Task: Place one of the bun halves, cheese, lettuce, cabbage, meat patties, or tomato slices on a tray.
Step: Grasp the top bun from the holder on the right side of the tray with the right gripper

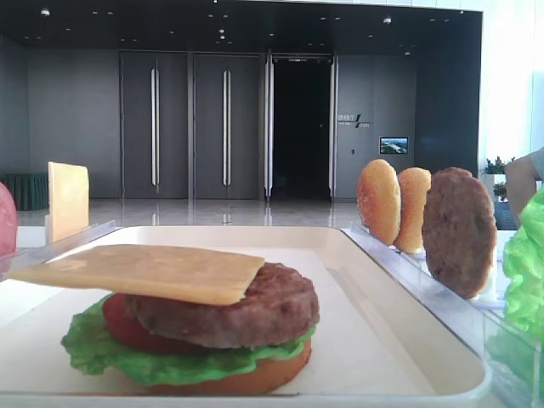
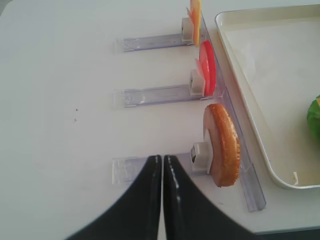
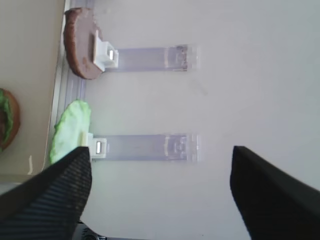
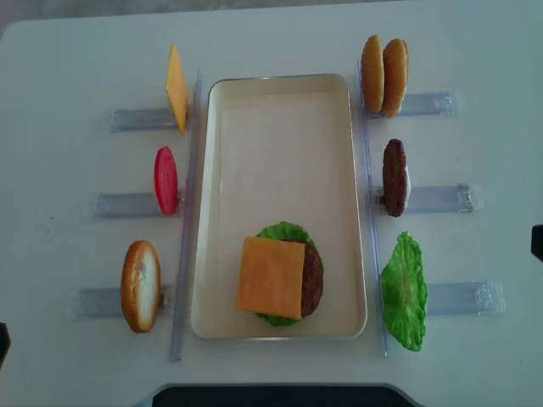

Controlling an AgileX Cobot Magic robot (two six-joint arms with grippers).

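Observation:
On the cream tray [image 4: 212, 212] sits a stack: cheese [image 4: 270, 278] on a meat patty [image 4: 311, 275], over tomato, lettuce [image 4: 280, 231] and a bun half [image 1: 255, 380]. Left racks hold a cheese slice [image 4: 176, 89], a tomato slice [image 4: 165, 180] and a bun half [image 4: 141, 286]. Right racks hold two bun halves [image 4: 383, 75], a patty [image 4: 394, 177] and lettuce [image 4: 404, 291]. My left gripper [image 2: 163, 159] is shut and empty beside the left bun half [image 2: 224, 145]. My right gripper [image 3: 160, 150] stands open and empty, right of the lettuce [image 3: 70, 131].
Clear plastic racks [image 4: 439, 198] run out from both long sides of the tray on the white table [image 4: 68, 51]. A long clear rail [image 4: 185, 212] lies along the tray's left side. The table's front edge [image 4: 271, 392] is close in front of the tray.

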